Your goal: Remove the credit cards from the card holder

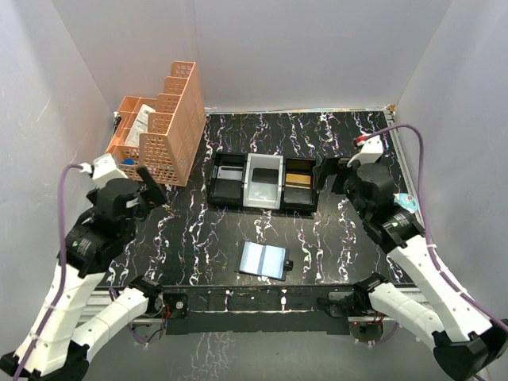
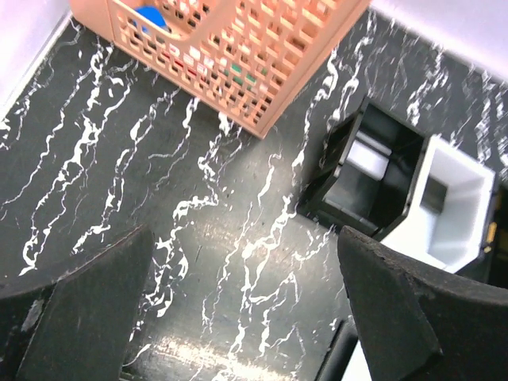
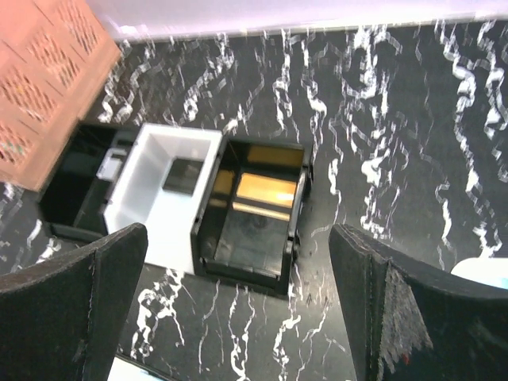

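Note:
The card holder [image 1: 262, 259] lies flat near the table's front middle, a grey-blue case of two panels with a small black tab on its right edge. No credit cards show on it. Flat card-like pieces lie in the tray: a gold one [image 3: 267, 190], a dark one [image 3: 181, 175] and a white one [image 3: 110, 166]. My left gripper [image 1: 152, 189] [image 2: 242, 270] hovers open over bare table, left of the tray. My right gripper [image 1: 333, 176] [image 3: 238, 262] hangs open by the tray's right end. Neither holds anything, and both are well apart from the card holder.
A black-and-white three-compartment tray [image 1: 262, 205] stands mid-table behind the card holder. An orange lattice basket [image 1: 163, 131] with papers stands at the back left. A small teal object [image 1: 409, 202] lies at the right edge. White walls close in on three sides.

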Robot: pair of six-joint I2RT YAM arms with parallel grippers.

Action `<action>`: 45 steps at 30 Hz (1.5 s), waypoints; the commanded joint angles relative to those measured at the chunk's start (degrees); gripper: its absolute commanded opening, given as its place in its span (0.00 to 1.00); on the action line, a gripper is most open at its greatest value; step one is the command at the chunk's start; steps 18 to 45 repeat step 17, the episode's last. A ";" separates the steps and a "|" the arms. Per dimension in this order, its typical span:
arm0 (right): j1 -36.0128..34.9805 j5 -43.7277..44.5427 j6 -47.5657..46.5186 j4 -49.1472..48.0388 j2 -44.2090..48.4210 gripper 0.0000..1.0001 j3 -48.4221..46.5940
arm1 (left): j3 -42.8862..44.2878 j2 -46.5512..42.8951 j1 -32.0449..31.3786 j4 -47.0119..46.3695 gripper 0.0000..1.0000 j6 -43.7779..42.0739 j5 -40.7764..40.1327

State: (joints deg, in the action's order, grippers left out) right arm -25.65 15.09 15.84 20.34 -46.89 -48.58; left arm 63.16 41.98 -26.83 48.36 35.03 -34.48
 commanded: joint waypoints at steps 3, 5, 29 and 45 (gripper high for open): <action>0.16 0.58 -4.42 6.18 4.74 0.98 -12.16 | 6.34 1.62 0.29 7.30 0.99 2.60 -4.86; 0.16 0.20 -4.45 6.79 5.73 0.98 -13.18 | 7.74 2.67 0.29 8.30 0.99 2.54 -6.54; 0.16 2.83 -4.15 8.12 6.96 0.98 -15.23 | 9.68 3.19 0.29 6.50 0.99 -1.25 -6.92; 0.16 2.83 -4.15 8.12 6.96 0.98 -15.23 | 9.68 3.19 0.29 6.50 0.99 -1.25 -6.92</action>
